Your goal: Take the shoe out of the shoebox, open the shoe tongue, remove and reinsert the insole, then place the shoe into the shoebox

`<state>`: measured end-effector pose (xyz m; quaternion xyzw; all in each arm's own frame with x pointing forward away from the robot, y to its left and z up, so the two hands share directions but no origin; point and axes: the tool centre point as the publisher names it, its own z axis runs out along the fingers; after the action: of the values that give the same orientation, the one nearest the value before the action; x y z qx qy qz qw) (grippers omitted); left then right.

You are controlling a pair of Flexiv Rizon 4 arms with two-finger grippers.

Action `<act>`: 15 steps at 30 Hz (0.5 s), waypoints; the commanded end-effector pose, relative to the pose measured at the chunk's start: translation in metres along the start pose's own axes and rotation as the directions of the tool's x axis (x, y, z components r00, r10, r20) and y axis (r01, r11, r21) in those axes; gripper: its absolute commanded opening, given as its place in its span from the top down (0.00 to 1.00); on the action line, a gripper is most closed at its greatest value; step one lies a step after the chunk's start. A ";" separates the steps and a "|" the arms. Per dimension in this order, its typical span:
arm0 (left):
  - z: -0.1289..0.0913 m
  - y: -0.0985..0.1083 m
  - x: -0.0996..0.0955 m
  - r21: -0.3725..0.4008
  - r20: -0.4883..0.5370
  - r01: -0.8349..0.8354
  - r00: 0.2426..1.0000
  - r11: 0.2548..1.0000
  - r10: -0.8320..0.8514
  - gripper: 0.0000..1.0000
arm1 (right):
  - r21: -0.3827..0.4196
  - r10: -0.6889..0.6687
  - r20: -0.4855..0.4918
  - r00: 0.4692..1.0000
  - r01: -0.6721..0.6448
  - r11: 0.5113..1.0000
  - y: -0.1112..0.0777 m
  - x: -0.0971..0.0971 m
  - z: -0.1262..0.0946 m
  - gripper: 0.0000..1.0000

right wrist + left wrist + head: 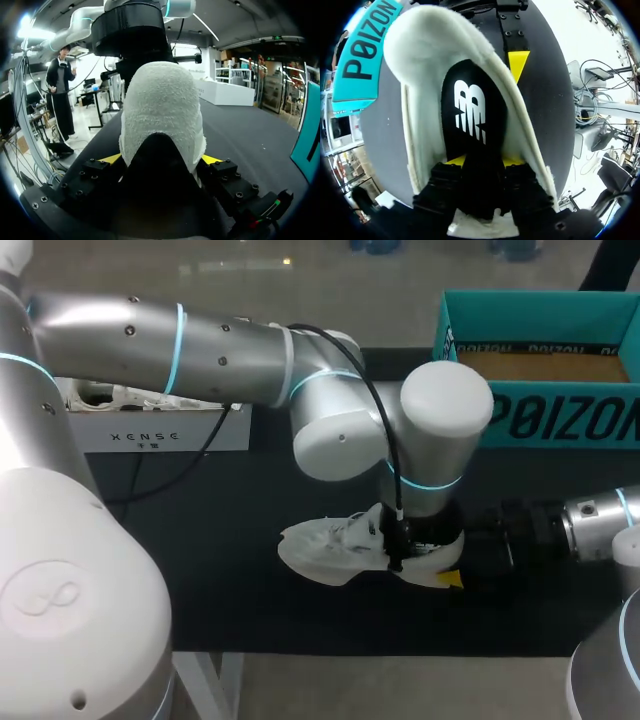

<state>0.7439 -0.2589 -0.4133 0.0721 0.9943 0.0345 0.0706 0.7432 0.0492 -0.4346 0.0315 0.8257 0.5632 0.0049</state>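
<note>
Black matting covered the table [230, 580]; the white shoe [322, 546] lay near its front edge, heel clamped in the right gripper [160, 159]. Since the left gripper [484, 161] pinched the insole [470, 110], that step seemed underway, calling for a slide along the sole. At the far right corner, the shoebox [540, 422] held no shoe.

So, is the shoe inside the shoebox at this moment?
No, the white shoe lies on the black mat, apart from the teal shoebox, whose open inside shows only its brown floor.
</note>
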 end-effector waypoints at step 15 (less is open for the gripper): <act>0.001 0.009 0.002 0.060 0.126 0.066 0.989 0.996 -0.073 1.00 | 0.002 0.003 0.001 1.000 -0.003 1.000 -0.003 0.000 0.000 1.00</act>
<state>0.7429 -0.2543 -0.4130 0.0421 0.9909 0.0006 0.1278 0.7437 0.0495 -0.4343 0.0319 0.8254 0.5636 0.0048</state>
